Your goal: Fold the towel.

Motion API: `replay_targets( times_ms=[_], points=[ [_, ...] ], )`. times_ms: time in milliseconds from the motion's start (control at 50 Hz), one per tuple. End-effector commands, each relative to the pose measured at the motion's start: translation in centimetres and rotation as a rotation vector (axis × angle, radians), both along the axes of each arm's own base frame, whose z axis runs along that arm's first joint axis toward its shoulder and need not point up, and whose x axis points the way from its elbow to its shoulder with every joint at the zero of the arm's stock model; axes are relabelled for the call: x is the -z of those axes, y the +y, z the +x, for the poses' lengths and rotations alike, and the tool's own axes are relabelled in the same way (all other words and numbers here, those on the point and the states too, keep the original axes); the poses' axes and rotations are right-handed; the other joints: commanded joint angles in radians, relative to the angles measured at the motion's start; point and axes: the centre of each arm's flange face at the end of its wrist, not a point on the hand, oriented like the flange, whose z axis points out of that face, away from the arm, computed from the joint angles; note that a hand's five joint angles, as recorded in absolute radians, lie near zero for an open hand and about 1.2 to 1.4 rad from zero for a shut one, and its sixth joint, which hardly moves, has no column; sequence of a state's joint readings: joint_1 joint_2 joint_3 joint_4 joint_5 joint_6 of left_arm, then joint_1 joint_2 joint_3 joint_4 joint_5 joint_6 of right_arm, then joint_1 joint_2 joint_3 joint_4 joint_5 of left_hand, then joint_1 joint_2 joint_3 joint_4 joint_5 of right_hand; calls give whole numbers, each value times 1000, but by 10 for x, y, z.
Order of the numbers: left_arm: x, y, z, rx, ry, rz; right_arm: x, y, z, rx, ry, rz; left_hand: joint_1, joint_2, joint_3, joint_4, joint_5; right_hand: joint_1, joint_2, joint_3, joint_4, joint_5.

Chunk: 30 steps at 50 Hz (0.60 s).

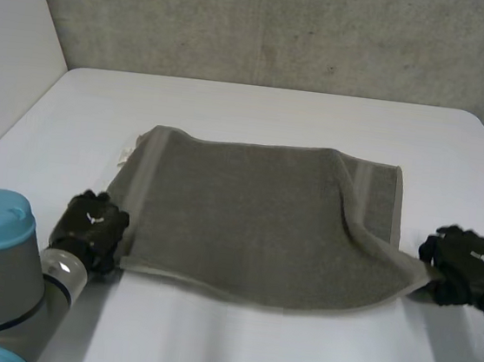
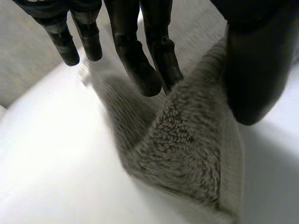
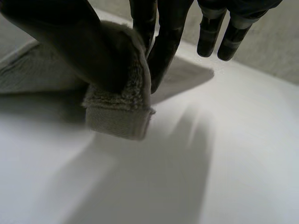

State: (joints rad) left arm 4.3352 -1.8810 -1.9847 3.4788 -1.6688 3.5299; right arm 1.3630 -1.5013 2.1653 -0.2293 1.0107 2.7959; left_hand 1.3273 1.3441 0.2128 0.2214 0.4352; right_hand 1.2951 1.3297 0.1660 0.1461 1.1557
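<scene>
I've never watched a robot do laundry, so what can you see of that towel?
The towel is grey-brown, fluffy terry with a flat woven band along its edges. It lies spread, unfolded and mostly flat, on the white table, with a crease near its right side. The left hand pinches its near left corner and the right hand its near right corner, between thumb and fingers; both corners are raised a little.

Towel point(image 3: 119, 109) corner pinched in right hand point(image 3: 70, 42)

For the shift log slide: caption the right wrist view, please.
Right hand pinches a corner of the grey towel between thumb and fingers, over the white table.
</scene>
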Motion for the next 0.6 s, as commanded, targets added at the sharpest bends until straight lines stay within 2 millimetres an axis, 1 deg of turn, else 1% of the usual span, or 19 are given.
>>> replay_targets(
  times_ms=[20, 40, 80, 200, 240, 260, 300, 320, 340, 380, 420, 440, 480, 500, 520, 540, 560, 580, 600],
  points=[
    [-37, -2, 4, -11, 51, -111, -28, -9, 2, -78, -20, -44, 69, 52, -38, -47, 787, 101, 67, 9, 28, 66],
    [-37, -2, 4, -11, 51, -111, -28, -9, 2, -78, -20, -44, 69, 52, -38, -47, 787, 101, 67, 9, 28, 66],
    [-50, 1, 8, -18, 57, -135, -31, -11, -3, -89, -6, -45, 69, 52, -38, -47, 787, 101, 67, 9, 28, 66],
    [-52, 13, 9, 15, 47, -86, -30, -7, -4, -130, 70, -26, 69, 52, -38, -47, 787, 101, 67, 9, 28, 66],
    [-47, 23, 9, 53, 30, 4, -29, 0, -3, -179, 134, 18, 69, 52, -38, -47, 787, 101, 67, 9, 28, 66],
    [-47, 24, 9, 53, 30, 5, -29, 0, -3, -179, 135, 18, 69, 52, -38, -47, 787, 101, 67, 9, 28, 66],
    [-42, 37, 11, 80, -3, 116, -30, 5, -5, -226, 202, 64, 69, 52, -38, -47, 787, 101, 67, 9, 28, 66],
    [-42, 37, 11, 80, -3, 117, -30, 5, -5, -226, 202, 64, 69, 52, -38, -47, 787, 101, 67, 9, 28, 66],
    [-41, 43, 14, 82, -22, 172, -32, 5, -8, -243, 245, 85, 69, 52, -38, -47, 787, 101, 67, 9, 28, 66],
    [-40, 45, 16, 81, -41, 209, -34, 5, -12, -263, 280, 107, 69, 52, -38, -47, 787, 101, 67, 9, 28, 66],
    [-44, 41, 23, 64, -78, 233, -39, 2, -22, -306, 334, 157, 69, 52, -38, -47, 787, 101, 67, 9, 28, 66],
    [-44, 40, 23, 64, -78, 233, -39, 2, -22, -306, 335, 157, 69, 52, -38, -47, 787, 101, 67, 9, 28, 66],
    [-47, 34, 25, 56, -91, 214, -44, -5, -24, -356, 340, 179, 69, 52, -38, -47, 787, 101, 67, 9, 28, 66],
    [-53, 25, 28, 49, -104, 186, -44, -5, -24, -356, 340, 179, 69, 52, -38, -47, 787, 101, 67, 9, 28, 66],
    [-59, 16, 29, 45, -110, 151, -47, -12, -25, -360, 342, 172, 69, 52, -38, -47, 787, 101, 67, 9, 28, 66],
    [-59, 16, 29, 44, -110, 150, -47, -12, -25, -360, 342, 172, 69, 52, -38, -47, 787, 101, 67, 9, 28, 66],
    [-65, 5, 28, 41, -113, 114, -50, -20, -23, -367, 349, 146, 69, 52, -38, -47, 787, 101, 67, 9, 28, 66],
    [-76, -7, 26, 36, -100, 57, -53, -29, -17, -388, 364, 102, 69, 52, -38, -47, 787, 101, 67, 9, 28, 66],
    [-76, -8, 26, 36, -100, 56, -53, -29, -17, -389, 364, 101, 69, 52, -38, -47, 787, 101, 67, 9, 28, 66]
  ],
)
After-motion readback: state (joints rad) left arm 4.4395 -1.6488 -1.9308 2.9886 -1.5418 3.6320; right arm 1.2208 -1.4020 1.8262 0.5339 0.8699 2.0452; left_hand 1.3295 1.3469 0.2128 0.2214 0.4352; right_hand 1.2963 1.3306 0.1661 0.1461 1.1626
